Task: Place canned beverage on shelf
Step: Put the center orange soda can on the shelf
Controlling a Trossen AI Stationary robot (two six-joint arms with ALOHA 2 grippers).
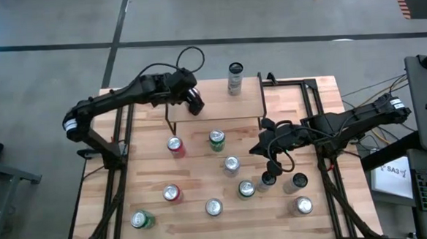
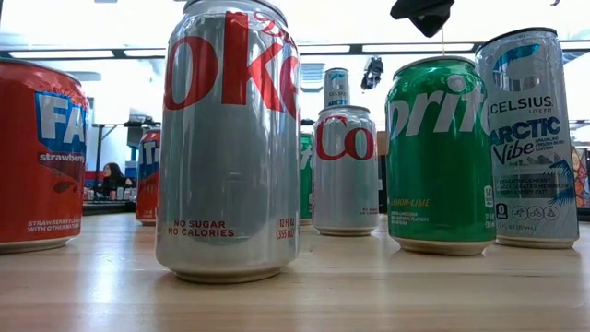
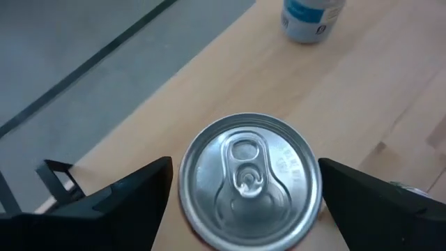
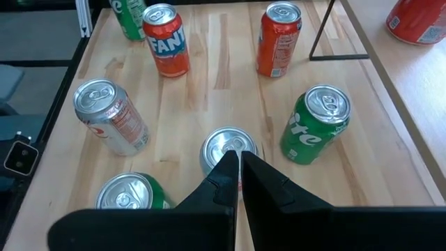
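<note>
The left gripper point(image 3: 244, 202) stands open over the shelf point(image 1: 220, 101), its fingers point(image 3: 132, 192) apart on either side of a can point(image 3: 247, 181) that sits upright on the board, a slim gap showing on the left side only. Farther along the shelf stands a pale can point(image 1: 235, 78). Lower on the table point(image 1: 196, 212), the right gripper point(image 4: 235, 174) hangs closed and empty above a silver can point(image 4: 226, 148).
</note>
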